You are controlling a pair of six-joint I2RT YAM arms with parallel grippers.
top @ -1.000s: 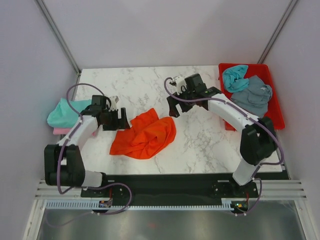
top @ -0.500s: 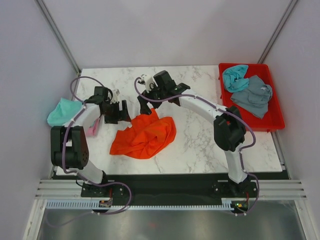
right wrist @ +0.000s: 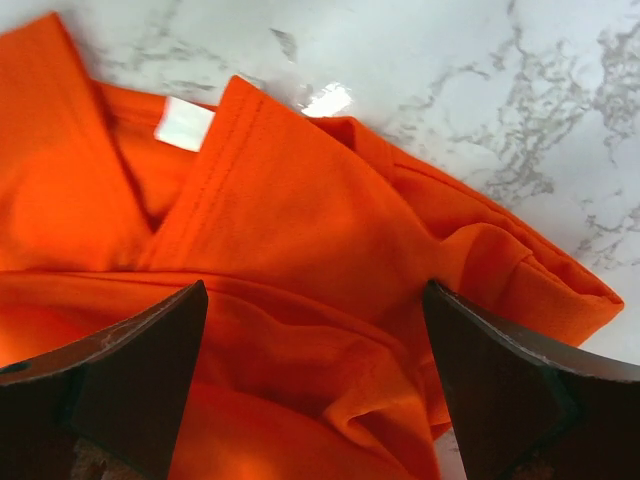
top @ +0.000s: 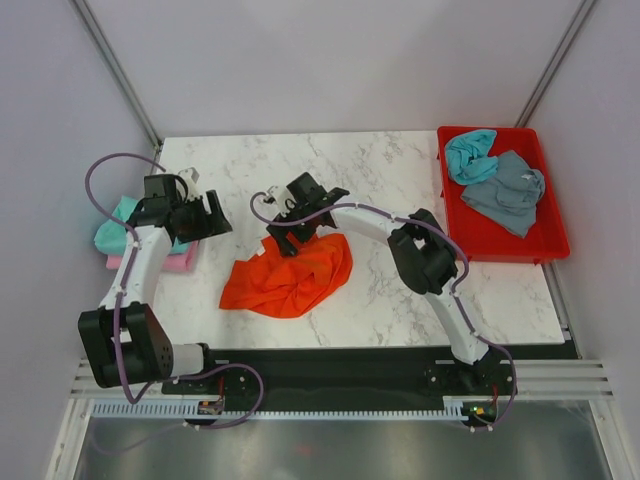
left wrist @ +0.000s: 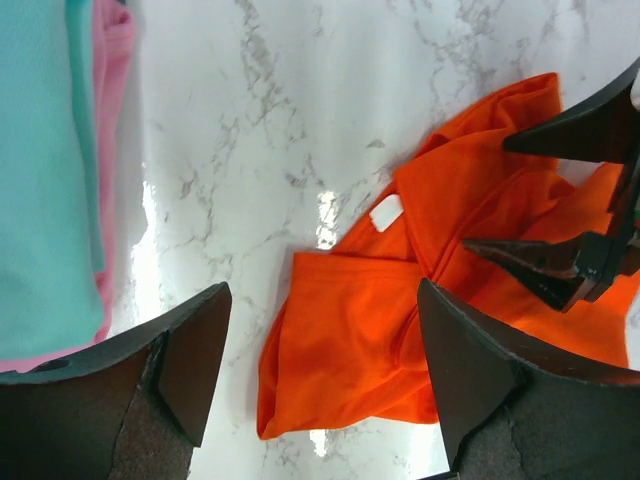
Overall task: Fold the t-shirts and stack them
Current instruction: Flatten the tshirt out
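Nearest the arm bases, the orange t-shirt (top: pixel 288 275) lies crumpled on the marble table (top: pixel 400 290), a loose heap left of centre, unfolded, with its white neck label (right wrist: pixel 183 123) showing. Right over its far edge hangs the right gripper (top: pixel 287 240), arm stretched across from the right side. In its wrist view the two dark fingers stand wide apart with nothing clamped between them, only orange folds and a hemmed edge below; whether the tips touch the cloth I cannot tell. Over to the left, the left gripper (top: pixel 215 215) is also spread wide and holds nothing, with bare marble and the shirt's near corner seen between its fingers (left wrist: pixel 190 350) in its own wrist view. It sits apart from the orange shirt, beside the stack at the table's left edge. That stack is a folded teal t-shirt (top: pixel 112 228) lying on a pink t-shirt (top: pixel 183 261), the pink peeking out along one side. Farther back on the right is the red tray (top: pixel 555 240), well apart from both grippers. It holds two more shirts in rumpled heaps: a teal one (top: pixel 468 155) at the far end, and a grey-blue one (top: pixel 505 192) just beside it, the two touching.
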